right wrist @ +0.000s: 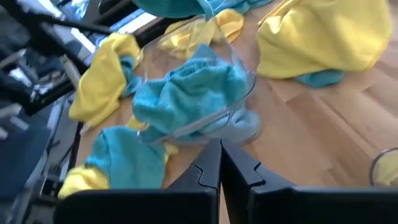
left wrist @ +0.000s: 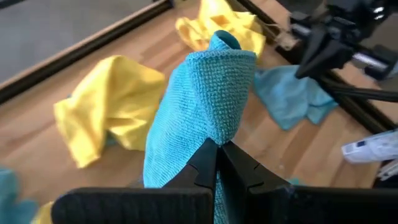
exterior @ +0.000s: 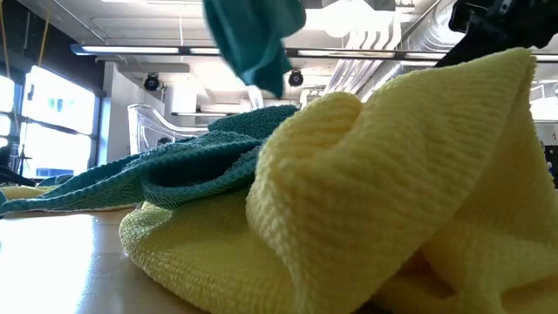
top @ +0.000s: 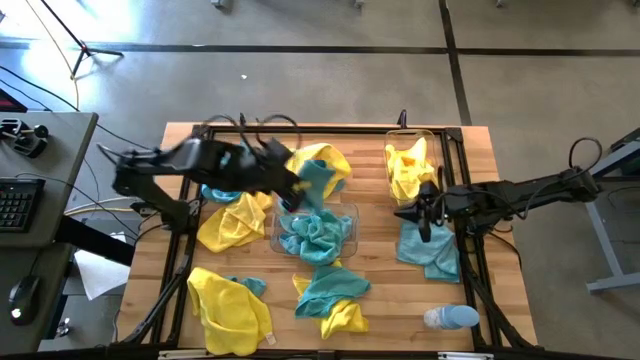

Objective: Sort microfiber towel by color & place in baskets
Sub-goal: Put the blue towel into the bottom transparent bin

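Note:
My left gripper (top: 297, 192) is shut on a teal towel (top: 318, 178) and holds it in the air over the far edge of the middle clear basket (top: 351, 214), which holds teal towels (top: 315, 238). The held towel also shows at the top of the low view (exterior: 253, 35). My right gripper (top: 426, 222) is shut and empty, above the table between a loose teal towel (top: 430, 252) and the far-right clear basket (top: 391, 150), which holds yellow towels (top: 410, 165). My left gripper pinches a bunched fold of the teal towel (left wrist: 214, 134) between its two fingers. The towel is lifted clear and hangs slack below the fingers, as the low view shows. How many layers it has, I cannot tell.
Loose yellow towels lie at the left (top: 235, 225), near left (top: 230, 305) and far middle (top: 330, 158). A teal and yellow pile (top: 330, 295) lies at the near middle and fills the low view (exterior: 392, 192). A pale bottle (top: 450, 317) lies near the front right.

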